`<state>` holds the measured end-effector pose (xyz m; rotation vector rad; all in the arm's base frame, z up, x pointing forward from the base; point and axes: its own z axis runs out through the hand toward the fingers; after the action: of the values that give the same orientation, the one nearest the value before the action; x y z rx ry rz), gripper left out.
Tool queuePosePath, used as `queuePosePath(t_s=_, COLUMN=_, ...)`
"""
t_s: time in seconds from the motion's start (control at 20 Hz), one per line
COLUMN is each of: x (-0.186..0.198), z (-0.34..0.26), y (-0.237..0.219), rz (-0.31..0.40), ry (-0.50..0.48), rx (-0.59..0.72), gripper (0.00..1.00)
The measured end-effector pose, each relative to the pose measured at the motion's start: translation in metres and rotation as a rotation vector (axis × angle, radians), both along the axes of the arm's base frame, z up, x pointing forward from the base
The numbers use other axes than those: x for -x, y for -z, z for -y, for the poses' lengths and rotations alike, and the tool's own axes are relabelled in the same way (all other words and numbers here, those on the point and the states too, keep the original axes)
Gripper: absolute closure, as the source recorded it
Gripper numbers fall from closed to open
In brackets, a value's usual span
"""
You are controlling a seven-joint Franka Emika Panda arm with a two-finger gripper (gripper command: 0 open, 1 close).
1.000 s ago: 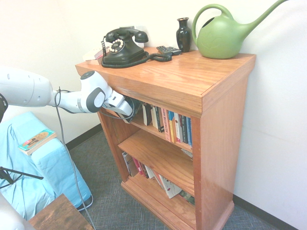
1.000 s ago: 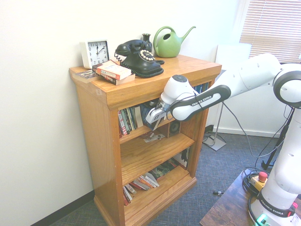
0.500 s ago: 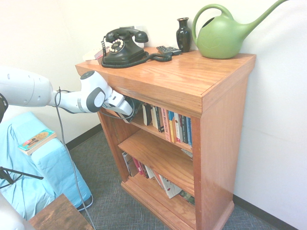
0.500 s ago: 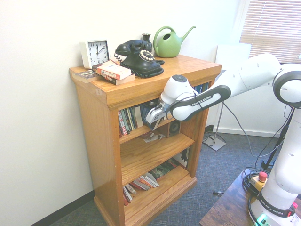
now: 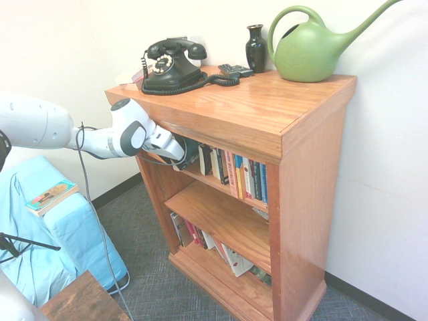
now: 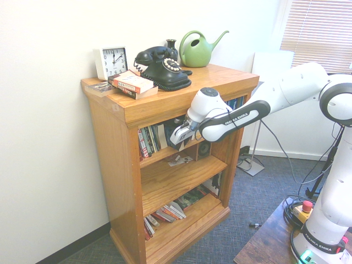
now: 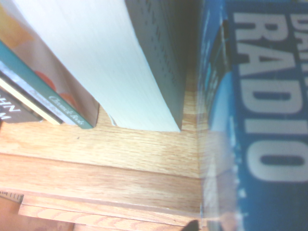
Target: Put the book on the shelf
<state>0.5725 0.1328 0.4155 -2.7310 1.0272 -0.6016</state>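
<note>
The shelf (image 5: 313, 200) is a tall orange-brown bookcase, also seen from its other side as the shelf (image 6: 118, 181). My gripper (image 5: 179, 154) reaches under the thick top slab into the top tier, shut on the book (image 5: 190, 150). From the other side the gripper (image 6: 177, 138) holds the dark book (image 6: 175, 126) upright between the leaning row on the left and the books further right. In the wrist view the book (image 7: 255, 96) shows a blue cover with large pale lettering, close above the tier's board (image 7: 120, 163), beside a thick book with cream pages (image 7: 120, 62).
A black telephone (image 5: 172, 64), a vase (image 5: 255, 48), a green watering can (image 5: 309, 48), a clock (image 6: 111, 61) and an orange-covered book (image 6: 132, 83) stand on the top slab. Upright books (image 5: 242, 176) fill the top tier. A blue-draped seat (image 5: 47, 234) and a dark table (image 5: 83, 301) are nearby.
The gripper has stayed in place in the top tier with the book still in it.
</note>
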Motion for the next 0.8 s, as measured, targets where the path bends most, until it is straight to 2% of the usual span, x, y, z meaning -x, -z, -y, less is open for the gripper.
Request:
queuePosePath(t_s=0.5, x=0.003, z=-0.012, y=-0.007, rz=0.014, ry=-0.016, rx=0.013, gripper=0.0)
queuePosePath(t_s=0.65, x=0.013, z=-0.004, y=-0.008, rz=-0.039, ry=0.011, rx=0.017, gripper=0.0)
queuePosePath(t_s=0.8, x=0.042, z=0.011, y=-0.012, rz=-0.098, ry=0.033, rx=0.02, gripper=0.0)
